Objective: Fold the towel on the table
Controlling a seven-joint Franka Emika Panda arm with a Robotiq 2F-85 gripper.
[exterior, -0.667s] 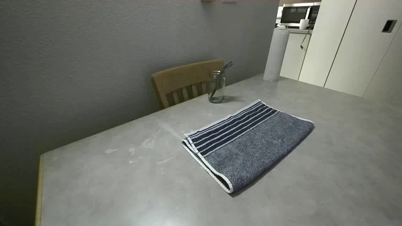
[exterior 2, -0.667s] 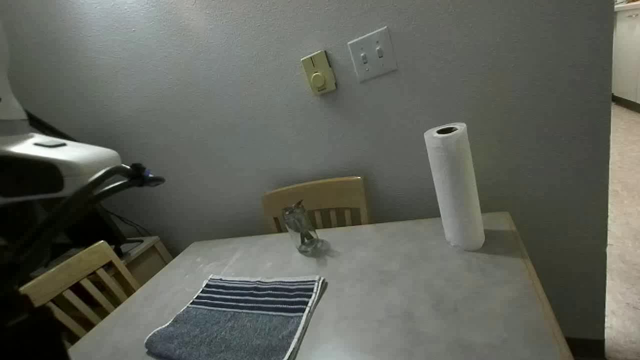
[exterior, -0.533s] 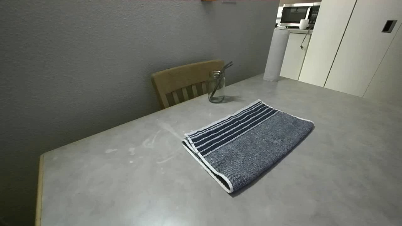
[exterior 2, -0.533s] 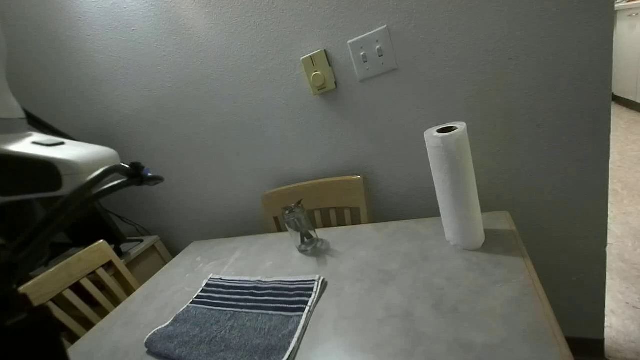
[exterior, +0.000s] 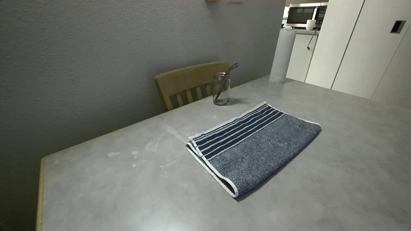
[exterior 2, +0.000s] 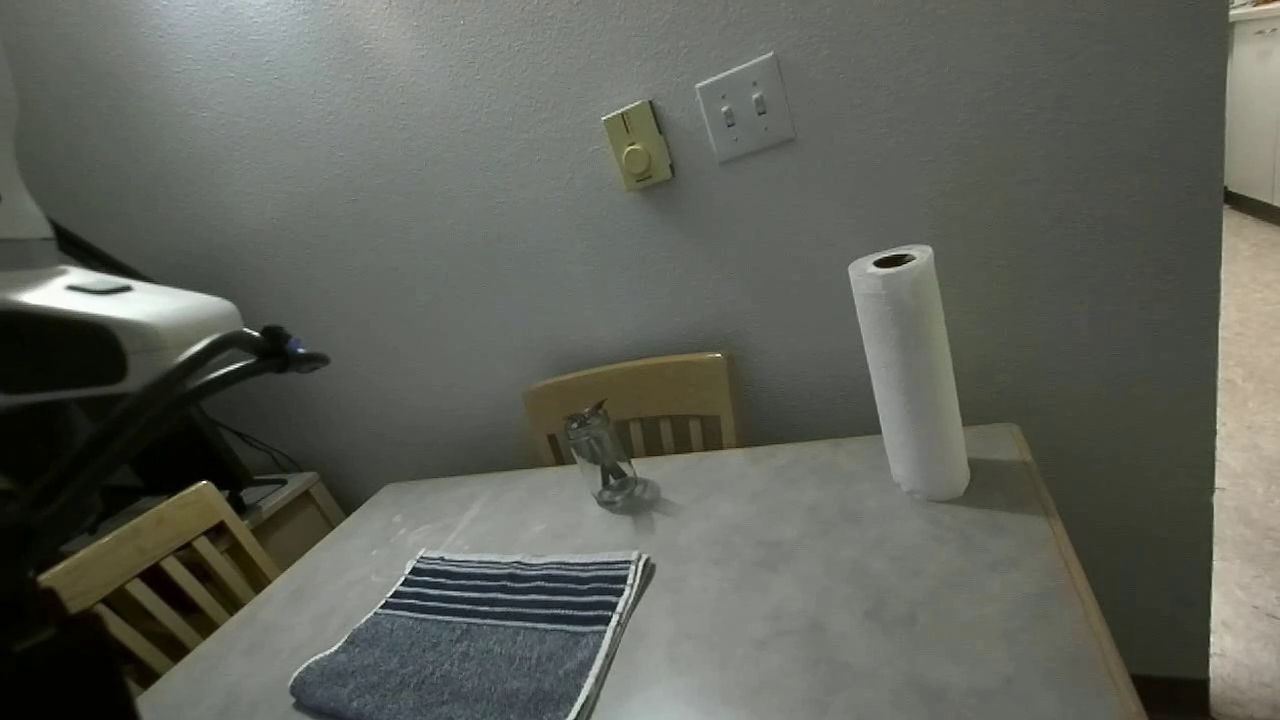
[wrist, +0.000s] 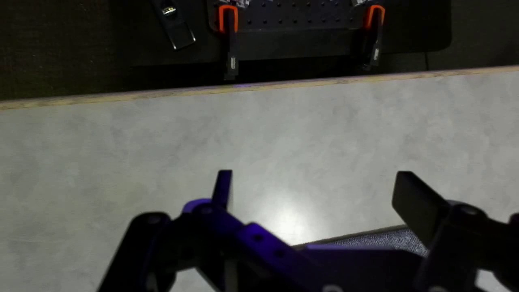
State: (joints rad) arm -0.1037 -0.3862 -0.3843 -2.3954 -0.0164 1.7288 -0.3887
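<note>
Towel [exterior: 257, 144]: It lies mostly flat on the table [exterior: 122, 192], folded over once, I think, with its stripes [exterior: 237, 132] on top.
Fold [exterior: 274, 160]: This is the round side, across from the stripes. It runs the same way they do, and I take that to be the towel's long way.
Claw [wrist: 315, 172]: In the wrist view its fingers [wrist: 222, 186] are spread wide, and they hold nothing. I can't tell how high up they are.
Arm [exterior 2: 150, 310]: There is just this one, at the side of an exterior view, so it does the reaching.
Clamps [wrist: 232, 42]: They sit at the top of the wrist view, past the table's edge. A bit of towel peeks out at the bottom, partly hidden by the claw. So I think I must send the claw away from the clamps, then down. The towel side nearest the clamps shows no stripes (my bet is the fold, but I can't be sure from so far off). The fingers stand side by side along it, so a turn may help the pinch.
Jar [exterior: 221, 91]: Near the striped side; I'd keep off it.
</note>
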